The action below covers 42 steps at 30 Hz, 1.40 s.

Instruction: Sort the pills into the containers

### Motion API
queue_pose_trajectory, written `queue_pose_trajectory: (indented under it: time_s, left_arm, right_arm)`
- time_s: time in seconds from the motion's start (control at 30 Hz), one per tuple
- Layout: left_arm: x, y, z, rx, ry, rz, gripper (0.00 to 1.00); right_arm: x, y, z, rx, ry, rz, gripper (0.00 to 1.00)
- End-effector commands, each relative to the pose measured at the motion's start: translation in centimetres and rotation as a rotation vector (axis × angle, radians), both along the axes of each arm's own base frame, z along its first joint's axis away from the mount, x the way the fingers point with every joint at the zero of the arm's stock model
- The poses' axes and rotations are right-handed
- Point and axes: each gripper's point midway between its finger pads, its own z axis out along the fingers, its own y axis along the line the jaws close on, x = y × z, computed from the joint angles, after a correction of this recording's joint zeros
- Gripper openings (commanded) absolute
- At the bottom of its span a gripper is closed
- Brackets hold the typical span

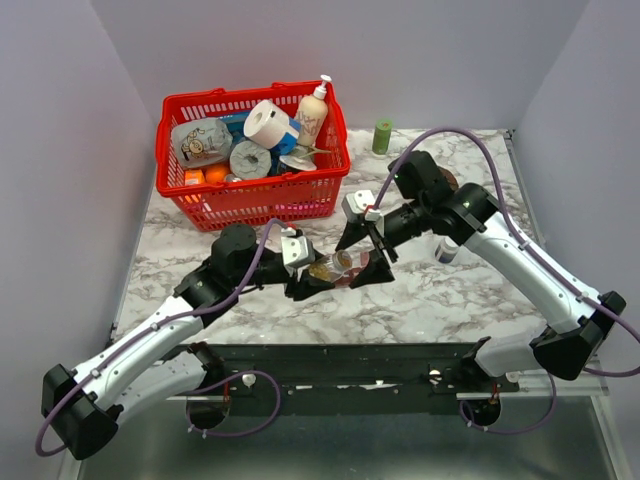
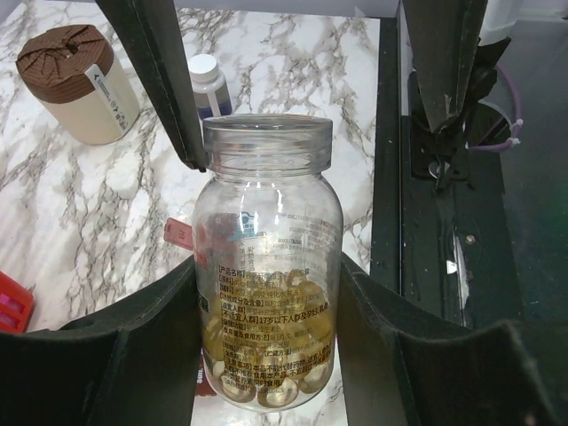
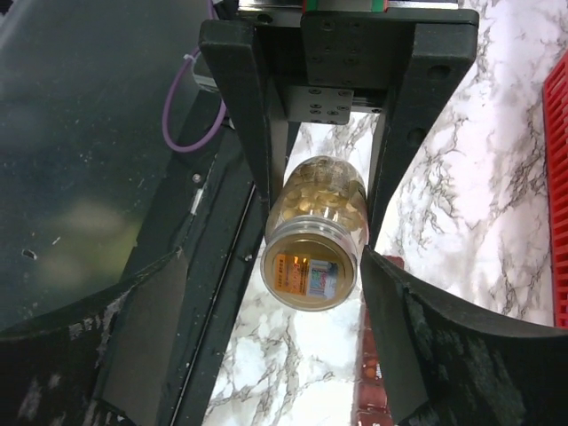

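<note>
Top view — your left gripper (image 1: pixel 318 277) pinches a clear round plastic bottle (image 1: pixel 345 265) mid marble table (image 1: pixel 440 300). Left wrist: tiny amber pills (image 2: pixel 271 373) pooled inside; likely light, rigid, slick — hold mid-body. Right wrist: right gripper (image 3: pixel 273 266) spread around its mouth; narrow maroon compartment strip (image 3: pixel 371 390) at 5 o'clock.

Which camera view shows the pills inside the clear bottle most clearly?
The left wrist view: the pills lie heaped at the base of the clear bottle, seen close up, though print partly covers them. The right wrist view shows them smaller, beyond the bottle's mouth. The top view shows only an amber tint.
</note>
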Motion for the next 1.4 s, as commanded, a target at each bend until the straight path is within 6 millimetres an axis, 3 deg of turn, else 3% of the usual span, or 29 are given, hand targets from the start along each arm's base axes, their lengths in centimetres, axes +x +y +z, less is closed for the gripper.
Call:
queue_pose_trajectory:
  time_s: [0.0, 0.37, 0.6, 0.9, 1.07, 1.37]
  left_arm:
    - [0.3, -0.5, 2.2, -0.047, -0.023, -0.007, 0.0]
    - [0.7, -0.6, 2.3, -0.048, 0.0, 0.022, 0.0]
    - [0.5, -0.4, 2.9, -0.054, -0.02, 0.019, 0.0]
    - [-0.9, -0.2, 3.9, -0.074, -0.051, -0.05, 0.0]
    - [-1.6, -0.3, 4.1, -0.077, -0.044, -0.104, 0.0]
    - [-1.9, -0.5, 4.0, -0.048, -0.04, -0.151, 0.0]
  right_arm:
    - [0.0, 0.3, 0.2, 0.004, -0.044, -0.013, 0.84]
    - [0.8, 0.9, -0.6, -0.04, -0.025, -0.078, 0.7]
    - [0.4, 0.9, -0.7, -0.078, 0.004, -0.068, 0.29]
    - [-0.7, 0.3, -1.6, -0.102, -0.106, 0.008, 0.18]
    - [-1.6, -0.3, -2.5, -0.063, -0.312, 0.143, 0.11]
    - [-0.2, -0.8, -2.6, -0.11, -0.539, 0.244, 0.11]
